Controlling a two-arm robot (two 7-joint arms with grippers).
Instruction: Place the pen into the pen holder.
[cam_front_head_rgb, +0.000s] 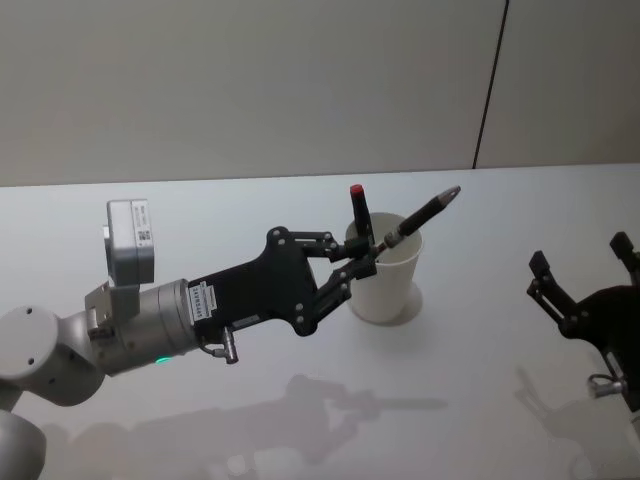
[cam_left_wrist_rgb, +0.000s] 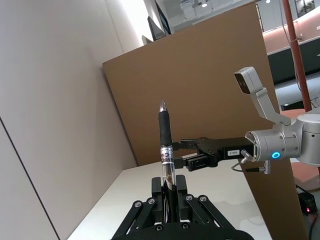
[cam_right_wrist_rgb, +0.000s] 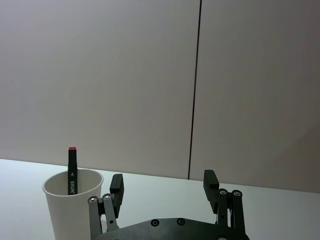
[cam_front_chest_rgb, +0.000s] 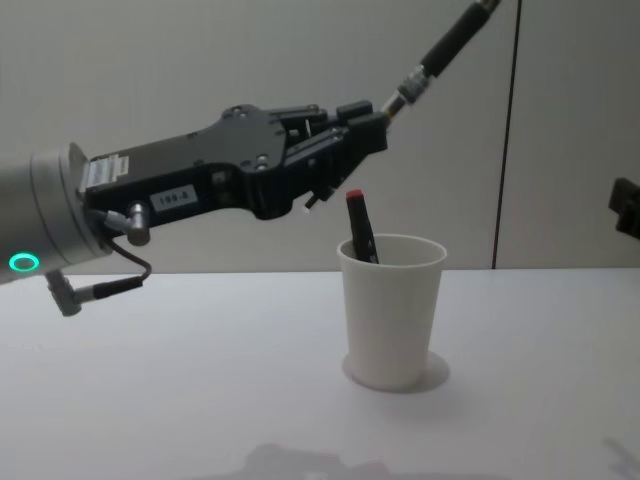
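Your left gripper (cam_front_head_rgb: 368, 256) clamps the pen (cam_front_head_rgb: 422, 213) tilted above the paper cup (cam_front_head_rgb: 388, 288), not yet in; right gripper (cam_front_head_rgb: 580, 258) idles, jaws spread, at the table's (cam_front_head_rgb: 120, 225) right edge.

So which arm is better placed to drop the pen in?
Left. The left gripper is shut on the pen just above the pen holder; the right gripper is open, empty and farther off.

The white tapered paper cup (cam_front_chest_rgb: 392, 310) looks matt; above it, the black-gripped pen (cam_left_wrist_rgb: 165, 145) has a glossy clear plastic barrel.
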